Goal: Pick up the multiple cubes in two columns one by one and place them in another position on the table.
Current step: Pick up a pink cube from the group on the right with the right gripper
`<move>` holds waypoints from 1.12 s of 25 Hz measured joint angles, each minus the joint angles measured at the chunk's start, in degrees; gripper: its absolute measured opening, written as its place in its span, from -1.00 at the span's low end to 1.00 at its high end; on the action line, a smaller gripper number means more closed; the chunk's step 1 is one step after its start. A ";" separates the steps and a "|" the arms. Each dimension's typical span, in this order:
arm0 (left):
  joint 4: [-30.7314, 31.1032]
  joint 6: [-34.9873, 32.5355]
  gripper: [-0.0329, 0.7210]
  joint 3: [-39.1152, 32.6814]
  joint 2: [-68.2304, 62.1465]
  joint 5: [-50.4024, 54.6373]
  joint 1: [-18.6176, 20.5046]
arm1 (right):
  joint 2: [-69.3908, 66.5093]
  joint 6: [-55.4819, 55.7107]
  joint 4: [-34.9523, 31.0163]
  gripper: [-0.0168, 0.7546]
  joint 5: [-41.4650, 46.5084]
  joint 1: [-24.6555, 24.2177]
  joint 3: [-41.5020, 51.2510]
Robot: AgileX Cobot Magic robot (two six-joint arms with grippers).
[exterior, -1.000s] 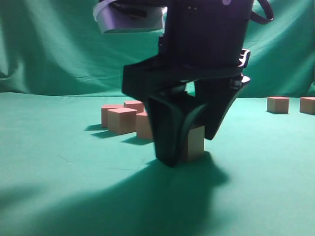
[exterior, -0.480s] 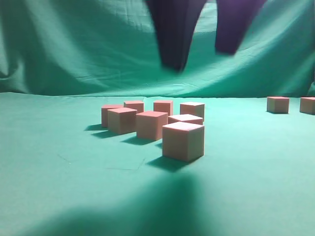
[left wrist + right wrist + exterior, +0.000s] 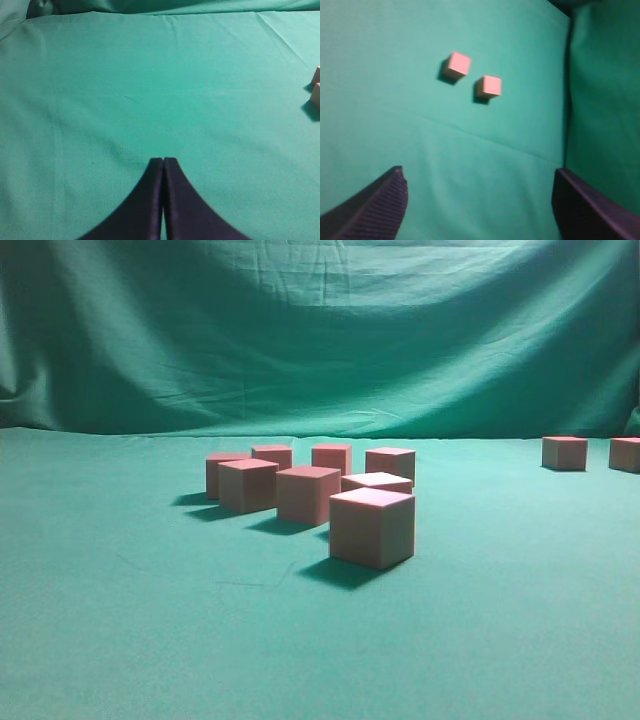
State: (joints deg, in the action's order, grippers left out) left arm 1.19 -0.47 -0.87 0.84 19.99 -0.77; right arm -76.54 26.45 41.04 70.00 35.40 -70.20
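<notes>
Several salmon cubes stand in a loose group on the teal table [image 3: 120, 620] in the exterior view, the nearest one [image 3: 372, 527] in front of the others [image 3: 308, 493]. Two more cubes [image 3: 564, 452] sit at the far right; the right wrist view shows them from above [image 3: 458, 65] [image 3: 489, 86]. My right gripper [image 3: 479, 192] is open and empty, high above bare cloth. My left gripper [image 3: 163, 161] is shut and empty over bare cloth, with cube corners [image 3: 316, 89] at the right edge of its view. Neither gripper shows in the exterior view.
A draped green backdrop [image 3: 320, 330] hangs behind the table. In the right wrist view the table's edge [image 3: 566, 100] runs down the right side, with darker cloth beyond it.
The right gripper has let go of the nearest cube, risen and left the exterior view. The cube stays where it was set, in front of the group.
</notes>
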 joint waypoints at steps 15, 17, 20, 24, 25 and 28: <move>0.00 0.00 -0.91 0.00 0.00 0.00 0.00 | -19.95 -16.92 -33.70 0.40 -8.57 -27.01 -10.03; 0.00 0.00 -0.91 0.00 0.00 0.00 0.00 | -25.01 -17.58 -33.80 0.40 -8.57 -27.24 -14.13; 0.00 0.00 -0.91 0.00 0.00 0.00 0.00 | -31.81 -18.41 -34.20 0.40 -8.61 -27.22 -19.69; 0.00 0.00 -0.91 0.00 0.00 0.00 0.00 | -40.42 -19.18 -35.22 0.40 -9.37 -27.22 -26.87; 0.00 0.00 -0.91 0.00 0.00 0.00 0.00 | -42.07 -19.42 -35.31 0.40 -9.51 -27.22 -28.68; 0.00 0.00 -0.91 0.00 0.00 0.00 0.00 | -47.24 -19.53 -35.46 0.40 -9.73 -27.22 -33.24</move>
State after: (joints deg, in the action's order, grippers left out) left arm 1.19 -0.47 -0.87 0.84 19.99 -0.77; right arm -123.78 6.92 5.58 60.26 8.17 -103.45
